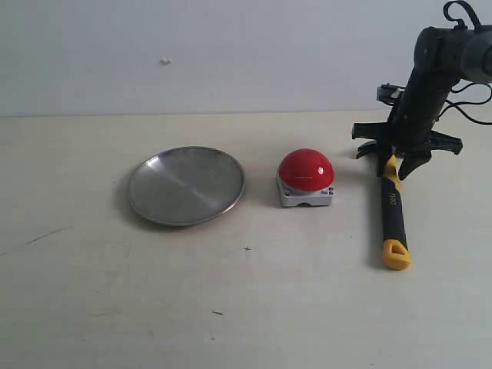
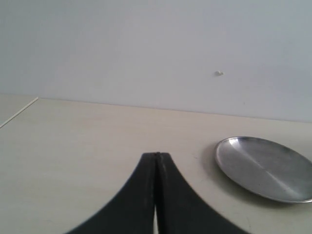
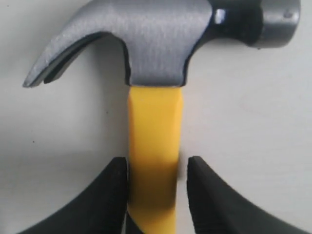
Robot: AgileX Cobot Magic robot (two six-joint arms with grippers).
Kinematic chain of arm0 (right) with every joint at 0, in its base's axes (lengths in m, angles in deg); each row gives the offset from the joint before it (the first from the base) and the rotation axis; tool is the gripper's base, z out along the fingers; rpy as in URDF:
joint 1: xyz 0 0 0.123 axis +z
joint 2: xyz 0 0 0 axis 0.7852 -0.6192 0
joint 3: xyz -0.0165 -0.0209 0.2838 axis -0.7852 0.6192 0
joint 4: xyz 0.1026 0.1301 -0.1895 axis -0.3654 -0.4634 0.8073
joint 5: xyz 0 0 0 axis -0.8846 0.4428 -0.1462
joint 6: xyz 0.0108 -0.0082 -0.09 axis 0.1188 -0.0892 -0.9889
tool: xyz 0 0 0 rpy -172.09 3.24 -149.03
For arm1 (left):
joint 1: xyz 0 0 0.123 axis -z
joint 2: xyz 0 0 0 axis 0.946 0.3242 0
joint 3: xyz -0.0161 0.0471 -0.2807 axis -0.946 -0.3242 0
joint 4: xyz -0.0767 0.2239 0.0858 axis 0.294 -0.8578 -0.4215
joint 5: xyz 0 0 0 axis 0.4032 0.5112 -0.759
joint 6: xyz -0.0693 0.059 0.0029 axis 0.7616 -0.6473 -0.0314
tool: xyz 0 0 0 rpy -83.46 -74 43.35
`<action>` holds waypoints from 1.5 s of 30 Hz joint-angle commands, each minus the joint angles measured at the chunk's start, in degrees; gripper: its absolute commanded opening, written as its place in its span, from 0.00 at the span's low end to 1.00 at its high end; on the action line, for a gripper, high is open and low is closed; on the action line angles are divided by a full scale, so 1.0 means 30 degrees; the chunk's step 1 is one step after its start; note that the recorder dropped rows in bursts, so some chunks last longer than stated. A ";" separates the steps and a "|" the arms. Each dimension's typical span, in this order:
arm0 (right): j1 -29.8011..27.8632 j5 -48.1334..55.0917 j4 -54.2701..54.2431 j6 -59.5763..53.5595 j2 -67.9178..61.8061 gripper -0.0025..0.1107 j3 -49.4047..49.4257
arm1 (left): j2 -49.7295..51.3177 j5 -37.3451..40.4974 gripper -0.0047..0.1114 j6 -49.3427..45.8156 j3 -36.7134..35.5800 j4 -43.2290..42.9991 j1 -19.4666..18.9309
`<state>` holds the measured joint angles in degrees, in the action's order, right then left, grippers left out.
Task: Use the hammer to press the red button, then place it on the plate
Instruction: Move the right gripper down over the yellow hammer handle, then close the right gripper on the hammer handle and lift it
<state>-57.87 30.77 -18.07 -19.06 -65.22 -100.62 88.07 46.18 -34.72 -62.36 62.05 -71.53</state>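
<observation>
On the bench (image 1: 92, 307), the hammer (image 1: 393, 215) lies under the right gripper (image 3: 157, 168).
The plate (image 1: 186, 185) sits left, the hammer flat at right, the red button (image 1: 306, 170) between them. The right gripper's fingers stand parted either side of the yellow handle, just below the head. The left gripper (image 2: 156, 157) is pressed closed.

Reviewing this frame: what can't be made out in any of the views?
1. Exterior view: the hammer head is hidden behind the right gripper, and the left gripper is out of frame.
2. Right wrist view: the handle's lower end is cut off by the picture edge.
3. Left wrist view: the plate is clipped by the edge, and the red button is out of view.
</observation>
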 commanded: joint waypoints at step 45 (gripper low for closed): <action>0.0037 -0.1850 0.0258 -0.2673 0.2919 0.02 0.0409 | -0.0110 -0.2864 0.04 0.4453 0.0009 0.5733 0.0100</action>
<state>-57.76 26.99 -17.51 -26.53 -58.96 -100.52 88.07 40.26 -25.55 -62.36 74.07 -71.53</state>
